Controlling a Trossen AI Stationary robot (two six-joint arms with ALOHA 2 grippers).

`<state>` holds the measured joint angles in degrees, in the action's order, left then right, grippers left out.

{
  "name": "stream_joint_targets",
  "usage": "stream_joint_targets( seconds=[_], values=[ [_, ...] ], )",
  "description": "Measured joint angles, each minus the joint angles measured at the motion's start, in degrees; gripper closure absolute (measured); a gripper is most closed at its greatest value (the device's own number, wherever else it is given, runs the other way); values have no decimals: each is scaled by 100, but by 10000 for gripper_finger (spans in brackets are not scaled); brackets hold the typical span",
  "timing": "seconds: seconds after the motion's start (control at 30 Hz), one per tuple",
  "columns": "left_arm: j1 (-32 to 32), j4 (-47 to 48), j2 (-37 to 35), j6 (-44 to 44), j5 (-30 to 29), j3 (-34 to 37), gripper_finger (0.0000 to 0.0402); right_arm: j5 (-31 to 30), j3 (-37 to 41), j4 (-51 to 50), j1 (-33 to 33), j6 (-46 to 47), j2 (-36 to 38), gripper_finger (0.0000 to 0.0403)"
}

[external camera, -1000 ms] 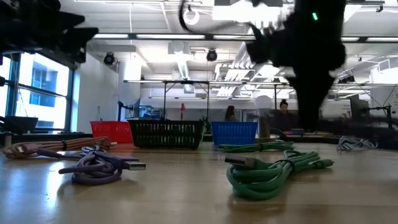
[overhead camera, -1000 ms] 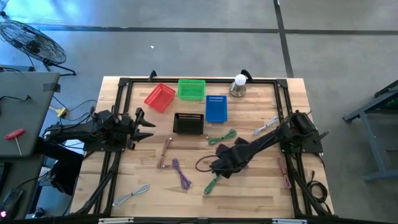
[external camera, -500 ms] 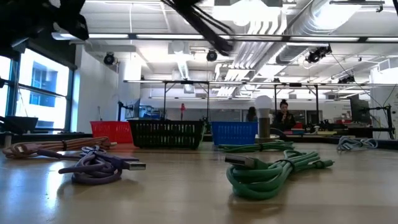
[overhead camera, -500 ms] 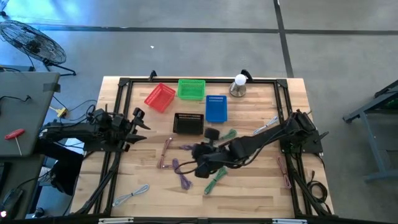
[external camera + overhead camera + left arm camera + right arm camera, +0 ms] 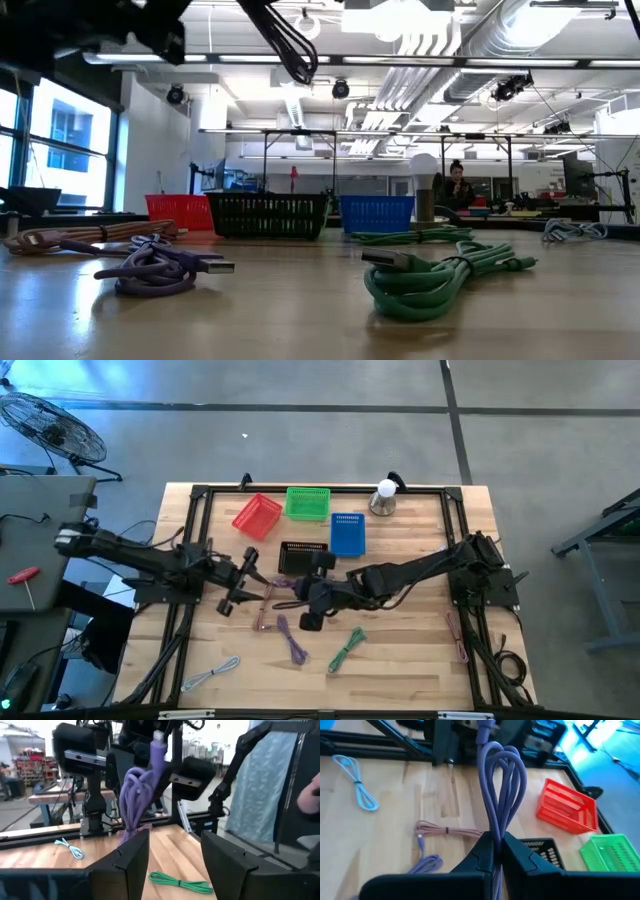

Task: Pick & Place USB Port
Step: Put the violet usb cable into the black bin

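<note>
A purple USB cable [image 5: 499, 780], tied in a long bundle, is up in the air in my right gripper [image 5: 496, 839], which is shut on it in front of the black basket [image 5: 303, 558]. In the high view the right gripper [image 5: 305, 600] is left of the table's middle. My left gripper [image 5: 175, 836] is open and faces the bundle [image 5: 137, 790] from the table's left, a short way off; in the high view the left gripper [image 5: 240, 578] is close to the cable. A second purple cable [image 5: 292, 640] lies flat on the table. My right gripper pinches the purple bundle between its two fingers, across several strands near one end [image 5: 495, 832]. The fingers come slanting down from the table's right. The loops and the plug [image 5: 484, 727] stick out past the fingertips toward my left gripper. The bundle is lifted clear of the table.
Red [image 5: 257, 516], green [image 5: 308, 503], blue [image 5: 347, 534] and black baskets stand at the far side, with a bulb [image 5: 384, 496] beside them. A green cable [image 5: 347, 648], pink cables [image 5: 265, 605] and light blue cables [image 5: 210, 675] lie on the table.
My right arm has swung from the near middle of the table toward the left and far side, carrying the purple bundle up in front of the black basket. My left arm has reached out from the left edge toward the bundle, staying open.
</note>
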<state>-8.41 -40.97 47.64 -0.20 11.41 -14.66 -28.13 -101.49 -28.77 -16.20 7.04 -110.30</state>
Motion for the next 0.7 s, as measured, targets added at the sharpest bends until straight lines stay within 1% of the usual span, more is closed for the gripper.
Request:
stream_joint_targets(
  seconds=[0.1,0.2,0.47,0.6,0.7],
  values=[
    [-116,41,505,6,-150,-439,227,78,0,81,-12,-93,2,394],
    [-202,60,778,43,-172,-757,227,80,0,81,-76,-93,4,394],
    [-221,80,1059,126,-118,-1138,227,-92,0,76,-260,-93,22,394],
    [-221,54,1279,129,-121,-1286,227,-43,0,21,-268,-54,22,394],
    [-217,50,1480,146,-134,-1451,237,-46,0,-44,-268,29,22,394]
  ],
)
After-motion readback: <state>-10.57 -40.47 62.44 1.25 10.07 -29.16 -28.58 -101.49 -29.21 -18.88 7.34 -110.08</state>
